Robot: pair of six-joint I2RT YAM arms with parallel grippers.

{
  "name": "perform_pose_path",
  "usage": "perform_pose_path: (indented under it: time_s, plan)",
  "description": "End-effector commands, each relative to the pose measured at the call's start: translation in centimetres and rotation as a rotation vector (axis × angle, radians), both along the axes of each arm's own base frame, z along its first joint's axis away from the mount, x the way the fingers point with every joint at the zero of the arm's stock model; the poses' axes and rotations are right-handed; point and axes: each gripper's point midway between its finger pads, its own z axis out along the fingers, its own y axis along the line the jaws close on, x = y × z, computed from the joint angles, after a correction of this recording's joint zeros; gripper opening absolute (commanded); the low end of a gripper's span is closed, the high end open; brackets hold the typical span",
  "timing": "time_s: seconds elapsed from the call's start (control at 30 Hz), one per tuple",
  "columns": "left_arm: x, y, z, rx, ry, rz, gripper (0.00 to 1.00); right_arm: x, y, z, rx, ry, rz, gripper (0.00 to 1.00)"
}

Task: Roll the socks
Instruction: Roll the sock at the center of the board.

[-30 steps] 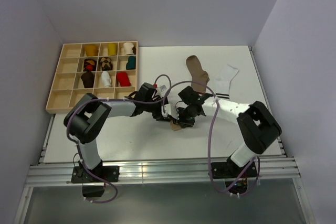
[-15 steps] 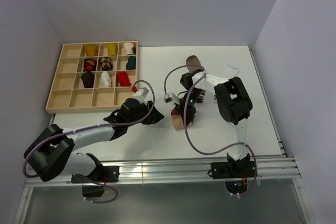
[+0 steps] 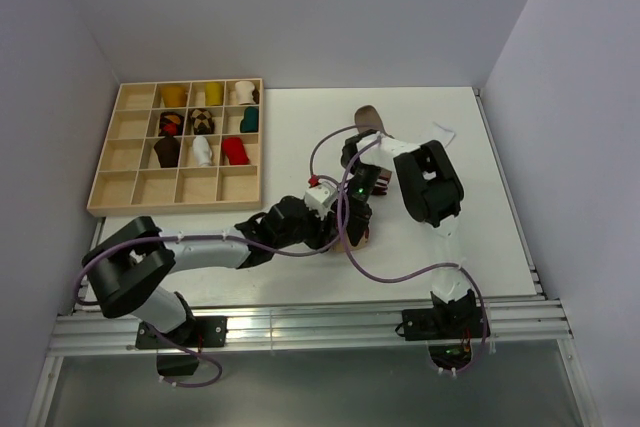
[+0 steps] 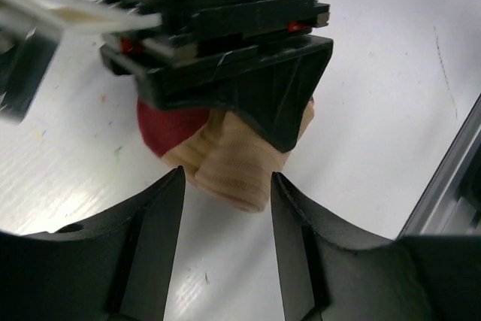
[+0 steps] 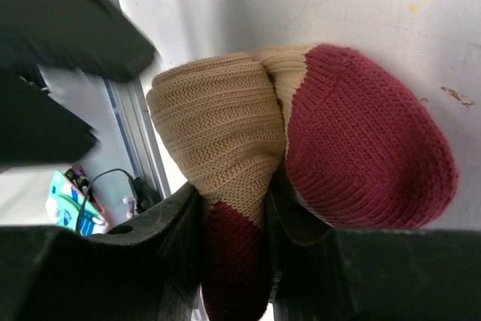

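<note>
A rolled bundle of socks (image 5: 218,118), tan knit with maroon toe and heel patches, lies on the white table near its middle. My right gripper (image 5: 233,246) is shut on this roll (image 3: 353,241) from above, its fingers pinching a tan-and-maroon fold. My left gripper (image 4: 228,186) is open and low over the table. The roll's tan end (image 4: 233,167) sits just beyond its fingertips, not between them. From above, the left gripper (image 3: 330,232) is right beside the right gripper (image 3: 352,221). A loose brown sock (image 3: 366,117) and a white sock (image 3: 443,133) lie at the back right, partly hidden by the right arm.
A wooden compartment tray (image 3: 110,182) stands at the back left with several rolled socks in its upper cells. The table's metal front rail (image 3: 300,322) runs along the near edge. Purple cables loop around both arms.
The left arm had drawn back to the left and has now swung in again to the roll, its jaws wider. The right arm folded up and stays on the roll.
</note>
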Motion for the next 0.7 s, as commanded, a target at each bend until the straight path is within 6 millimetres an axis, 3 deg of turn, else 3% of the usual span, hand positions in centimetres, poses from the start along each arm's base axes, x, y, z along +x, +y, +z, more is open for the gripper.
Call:
perform_pose_path:
  time_s: [0.0, 0.13, 0.37, 0.47, 0.5, 0.57, 0.6, 0.67]
  plan:
    - [0.7, -2.6, 1.7, -0.030, -0.083, -0.088, 0.54, 0.4, -0.8, -0.9, -0.053, 0.001, 0.021, 0.15]
    - [0.2, -3.8, 0.7, -0.045, -0.048, -0.132, 0.54, 0.7, -0.6, -1.1, -0.061, -0.003, 0.010, 0.15]
    - [0.6, -3.9, -2.4, -0.015, 0.027, -0.087, 0.51, 0.9, -0.4, -1.4, -0.057, -0.015, -0.007, 0.15]
    - [0.4, -4.1, -3.5, -0.012, 0.077, -0.079, 0.41, 1.2, -0.1, -1.3, -0.040, -0.053, -0.038, 0.26]
    - [0.2, -4.1, -3.9, -0.015, 0.101, -0.075, 0.29, 1.0, 0.0, -0.9, -0.028, -0.059, -0.045, 0.30]
    - [-0.1, -3.9, -4.7, -0.013, 0.131, -0.074, 0.16, 1.4, 0.2, -0.4, 0.001, -0.081, -0.066, 0.40]
    - [-0.2, -3.8, -4.9, -0.020, 0.153, -0.071, 0.05, 1.5, 0.6, 0.4, 0.026, -0.102, -0.081, 0.43]
    - [-0.4, -3.3, -5.8, -0.021, 0.195, -0.074, 0.00, 2.1, 0.6, 0.9, 0.058, -0.129, -0.123, 0.49]
